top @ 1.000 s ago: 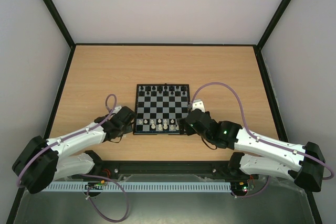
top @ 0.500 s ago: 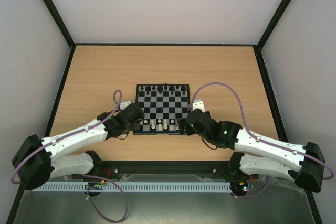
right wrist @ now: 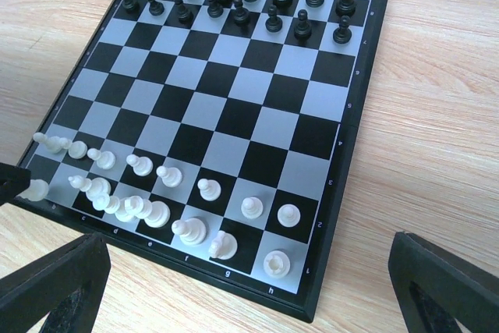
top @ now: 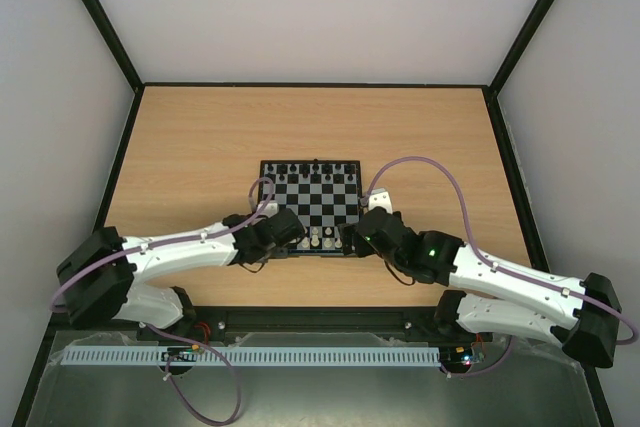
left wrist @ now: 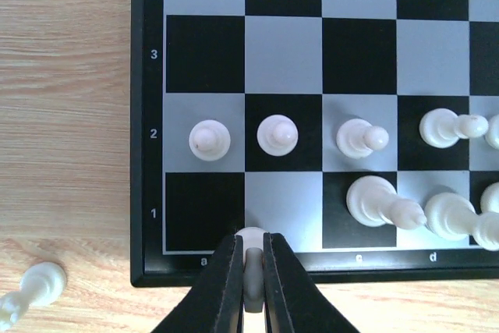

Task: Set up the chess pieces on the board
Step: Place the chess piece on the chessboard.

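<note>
Left fingers (left wrist: 226,286), pinching a white piece (left wrist: 252,234), have swung from 9 o'clock to the empty 7 o'clock corner of the board (left wrist: 146,76) at the centre of the surface, so placement looks imminent; right fingers (right wrist: 54,286) hover spread.

Quick rundown of how I look. My left arm (top: 180,247) and right arm (top: 510,282) are both smooth white shells with chunky black housings at the joints. There's a big black block at the shoulder end and more black at the wrist. Each arm has a thin purple cable looping off it: left cable (top: 262,187), right cable (top: 440,169). A tiny green light (top: 430,244) glows on the right one. Fingers are matte black. The left gripper (left wrist: 251,243) has slim wedge-shaped blades, and the right gripper (right wrist: 248,243) has blockier slabs.
</note>
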`<state>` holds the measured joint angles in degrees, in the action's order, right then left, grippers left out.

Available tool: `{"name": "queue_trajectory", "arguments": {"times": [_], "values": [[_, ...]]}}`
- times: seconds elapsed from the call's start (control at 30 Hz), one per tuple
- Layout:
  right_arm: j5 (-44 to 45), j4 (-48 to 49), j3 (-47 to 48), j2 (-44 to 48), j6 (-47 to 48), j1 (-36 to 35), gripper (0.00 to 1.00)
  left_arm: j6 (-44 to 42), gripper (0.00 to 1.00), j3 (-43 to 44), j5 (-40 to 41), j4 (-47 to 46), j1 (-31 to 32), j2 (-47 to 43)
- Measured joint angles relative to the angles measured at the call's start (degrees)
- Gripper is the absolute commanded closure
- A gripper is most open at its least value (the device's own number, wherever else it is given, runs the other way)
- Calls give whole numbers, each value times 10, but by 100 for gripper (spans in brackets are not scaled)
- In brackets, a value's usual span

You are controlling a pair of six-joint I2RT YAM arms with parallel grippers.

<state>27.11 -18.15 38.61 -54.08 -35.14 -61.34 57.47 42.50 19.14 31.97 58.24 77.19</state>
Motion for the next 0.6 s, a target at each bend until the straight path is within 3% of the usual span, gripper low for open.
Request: {"name": "queue_trajectory", "arguments": {"times": [0.6], "values": [[0, 0, 0, 2, 0, 2, 1, -10, 98, 29, 7, -30, 0, 57]]}}
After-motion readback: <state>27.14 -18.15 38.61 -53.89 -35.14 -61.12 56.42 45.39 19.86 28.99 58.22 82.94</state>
